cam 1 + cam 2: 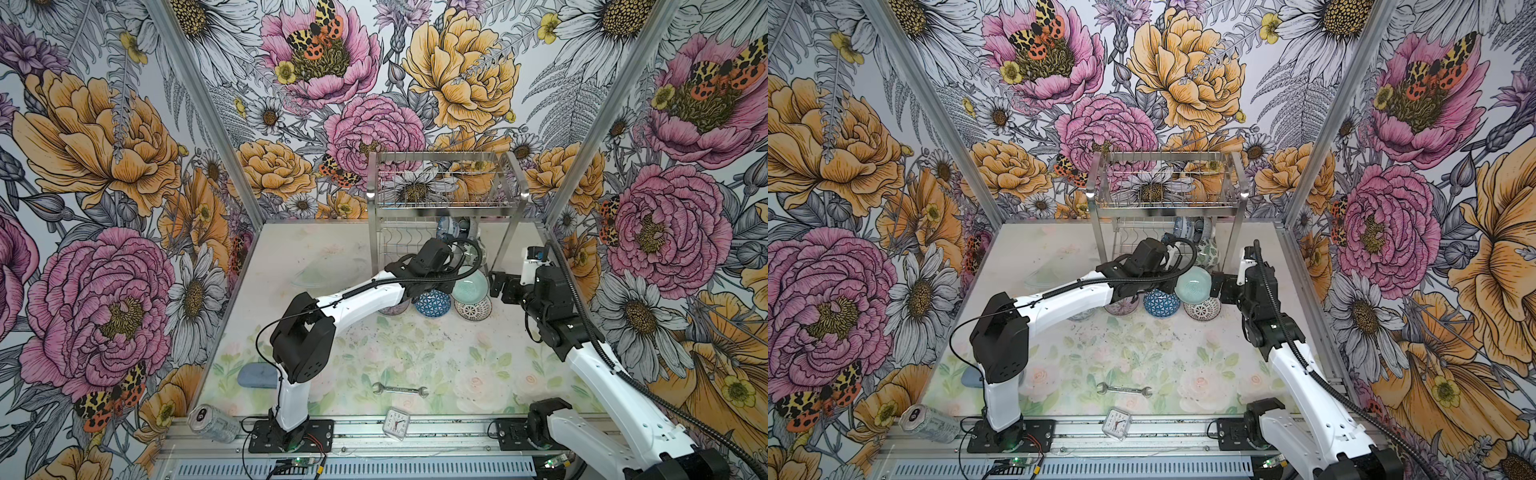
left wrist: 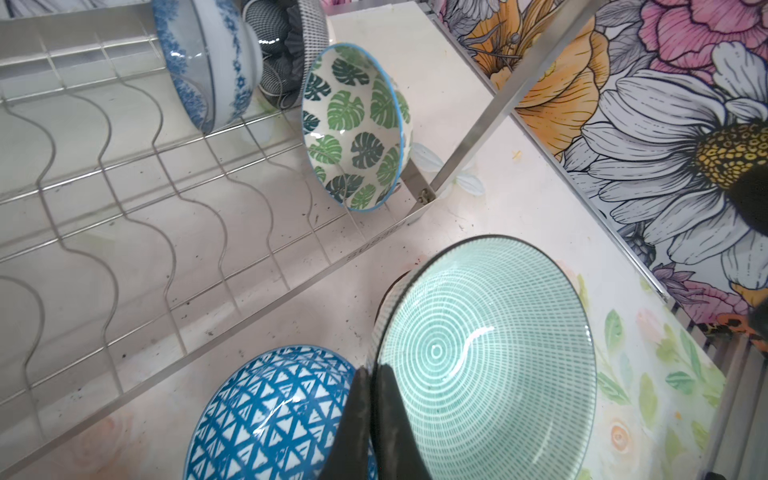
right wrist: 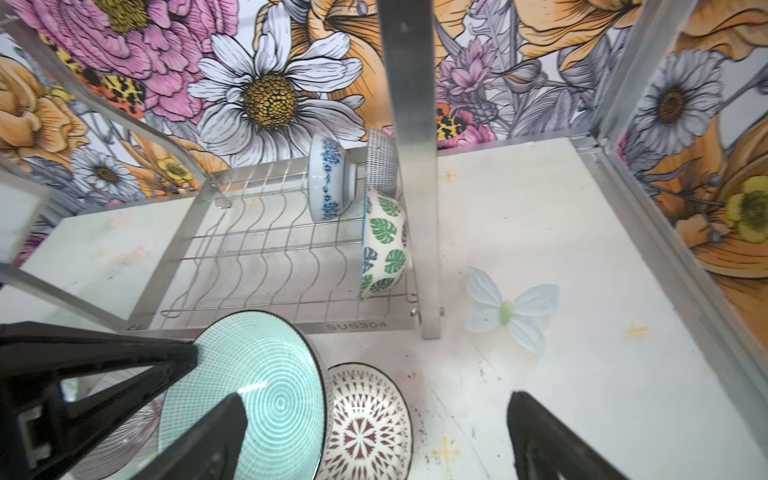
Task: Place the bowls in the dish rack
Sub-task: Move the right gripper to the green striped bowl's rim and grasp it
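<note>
The left hand (image 2: 372, 370) pinches the rim of a tilted pale-teal bowl (image 2: 486, 357) at 6 o'clock of the dish rack (image 1: 449, 212). The right hand (image 3: 376, 398), jaws spread wide and empty, hovers at the bowl's 3 o'clock. A green-leaf bowl (image 2: 357, 124) and a blue-floral bowl (image 2: 208, 62) stand on edge in the rack's lower tier.

- Both top views look down from high in front, covering the whole table (image 1: 415, 357) and dish rack (image 1: 449, 211).
- Left wrist view sits close over the pale green bowl (image 2: 482, 357), facing the rack.
- Right wrist view, farther back, shares both.
</note>
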Controlling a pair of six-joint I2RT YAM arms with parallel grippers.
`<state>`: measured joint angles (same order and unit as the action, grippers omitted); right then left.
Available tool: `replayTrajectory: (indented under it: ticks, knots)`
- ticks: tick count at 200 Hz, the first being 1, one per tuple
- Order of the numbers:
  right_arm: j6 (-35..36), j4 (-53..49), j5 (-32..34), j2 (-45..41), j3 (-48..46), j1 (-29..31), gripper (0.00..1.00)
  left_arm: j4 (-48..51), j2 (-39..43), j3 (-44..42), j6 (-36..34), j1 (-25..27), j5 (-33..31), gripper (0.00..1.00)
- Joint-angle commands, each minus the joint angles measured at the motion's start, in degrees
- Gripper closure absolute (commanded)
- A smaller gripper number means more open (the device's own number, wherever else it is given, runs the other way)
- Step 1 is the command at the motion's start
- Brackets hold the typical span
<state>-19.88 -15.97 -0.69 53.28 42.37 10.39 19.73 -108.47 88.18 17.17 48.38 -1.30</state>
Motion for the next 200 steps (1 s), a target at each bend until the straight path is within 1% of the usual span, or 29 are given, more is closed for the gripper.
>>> replayTrajectory:
  ticks: [1,31,54,73,91,116,134,154,175,200]
  knots:
    - [-5.2,4.5,-7.1,1.4,2.1,1.1,0.0,-8.8,5.9,-3.3,3.4,-1.4,-2.0,1.0]
    - [-7.7,7.2,-8.1,5.4,3.3,3.5,0.0,-10.8,8.8,-6.4,3.9,-2.2,-2.9,1.0]
    - [-10.1,10.0,-8.0,8.9,3.7,5.2,0.03,-11.8,10.4,-7.8,4.0,-2.4,-3.3,1.0]
    - [-12.1,12.6,-7.8,11.8,3.7,6.8,0.06,-12.8,11.4,-9.2,4.3,-2.8,-3.3,1.0]
    - [-14.4,14.9,-7.5,14.5,3.5,8.0,0.13,-13.4,12.0,-10.1,4.5,-2.9,-3.1,1.0]
    - [-16.7,17.1,-6.0,17.1,3.4,8.7,0.31,-14.2,13.0,-11.6,4.8,-2.9,-3.1,1.0]
    - [-17.5,18.2,-5.7,18.2,3.5,8.9,0.55,-15.1,13.7,-12.6,5.0,-2.9,-3.1,1.0]
    - [-17.7,18.4,-5.9,19.2,4.2,9.3,0.76,-15.8,14.4,-13.4,5.0,-2.9,-3.0,1.0]
    - [-17.8,18.4,-5.8,19.7,4.8,9.8,1.0,-16.5,15.0,-14.0,5.0,-3.0,-3.2,1.0]
    - [-17.6,18.4,-5.3,19.6,5.1,10.2,1.0,-17.0,15.3,-14.6,5.3,-3.3,-2.9,1.0]
